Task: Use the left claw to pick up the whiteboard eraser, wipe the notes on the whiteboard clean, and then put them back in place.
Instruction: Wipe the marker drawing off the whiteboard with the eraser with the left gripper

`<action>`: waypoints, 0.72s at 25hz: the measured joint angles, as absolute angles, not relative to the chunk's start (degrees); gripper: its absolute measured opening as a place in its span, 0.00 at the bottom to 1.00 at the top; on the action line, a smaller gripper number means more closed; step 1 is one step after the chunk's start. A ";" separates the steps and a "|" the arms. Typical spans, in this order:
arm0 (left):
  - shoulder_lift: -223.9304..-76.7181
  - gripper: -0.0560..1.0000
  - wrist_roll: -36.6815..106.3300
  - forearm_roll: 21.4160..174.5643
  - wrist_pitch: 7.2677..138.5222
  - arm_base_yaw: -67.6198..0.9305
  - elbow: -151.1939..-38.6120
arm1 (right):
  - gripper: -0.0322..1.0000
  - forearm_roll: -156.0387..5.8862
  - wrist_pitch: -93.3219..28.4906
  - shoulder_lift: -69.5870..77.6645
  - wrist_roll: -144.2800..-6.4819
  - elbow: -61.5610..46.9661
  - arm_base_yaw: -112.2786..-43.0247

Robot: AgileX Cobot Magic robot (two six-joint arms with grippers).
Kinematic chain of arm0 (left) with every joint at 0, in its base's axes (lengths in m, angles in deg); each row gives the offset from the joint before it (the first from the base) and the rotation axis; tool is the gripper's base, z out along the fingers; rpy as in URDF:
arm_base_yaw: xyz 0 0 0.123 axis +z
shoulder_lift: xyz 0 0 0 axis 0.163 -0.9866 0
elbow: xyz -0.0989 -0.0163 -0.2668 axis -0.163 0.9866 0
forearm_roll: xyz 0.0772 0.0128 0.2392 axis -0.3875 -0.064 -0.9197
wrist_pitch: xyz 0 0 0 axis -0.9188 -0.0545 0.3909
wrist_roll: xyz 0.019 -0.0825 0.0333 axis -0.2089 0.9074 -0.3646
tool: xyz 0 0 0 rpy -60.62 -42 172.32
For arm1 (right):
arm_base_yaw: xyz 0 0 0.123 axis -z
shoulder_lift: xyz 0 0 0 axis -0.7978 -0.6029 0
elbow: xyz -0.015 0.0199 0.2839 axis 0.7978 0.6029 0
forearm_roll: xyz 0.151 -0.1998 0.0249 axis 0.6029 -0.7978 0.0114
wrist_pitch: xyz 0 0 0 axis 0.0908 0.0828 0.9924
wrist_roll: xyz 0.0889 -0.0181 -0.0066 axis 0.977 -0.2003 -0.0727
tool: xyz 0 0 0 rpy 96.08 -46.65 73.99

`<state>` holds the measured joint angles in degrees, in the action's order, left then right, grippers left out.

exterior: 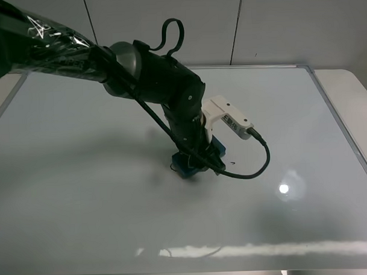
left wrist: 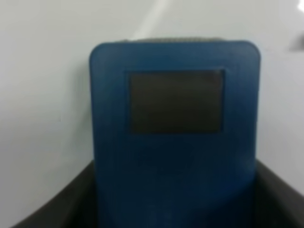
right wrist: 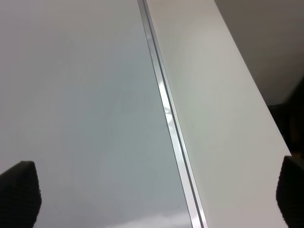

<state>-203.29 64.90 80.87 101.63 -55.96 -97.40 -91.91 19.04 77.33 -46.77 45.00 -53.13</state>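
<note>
Exterior high view: glossy black left claw [exterior: 196, 154] clamps the teal-blue rectangular whiteboard eraser [exterior: 186, 169] flat on the middle of the white silver-framed whiteboard [exterior: 82, 177]; wiping seems underway; next, sweep over the thin black notes [exterior: 232, 163] alongside.

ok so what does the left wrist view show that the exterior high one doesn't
Only the left wrist view: the dark rectangular patch on top of the whiteboard eraser, close up, with the left gripper's fingers at either side of it.
Only the exterior high view: the left arm, its white module, the looping cable and a trace of the notes.
Both: the blue eraser on the whiteboard.
</note>
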 joint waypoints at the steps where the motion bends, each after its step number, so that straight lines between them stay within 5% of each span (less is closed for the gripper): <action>1: -203.29 0.57 64.60 80.16 101.49 -54.77 -97.46 | 0.99 -91.91 19.04 77.33 -46.77 45.00 -53.13; 10: -202.83 0.57 64.02 77.10 101.61 -48.06 -97.46 | 0.99 -91.91 19.04 77.33 -46.77 45.00 -53.13; 18: -202.78 0.57 63.81 78.30 101.89 -51.67 -97.46 | 0.99 -91.91 19.04 77.33 -46.77 45.00 -53.13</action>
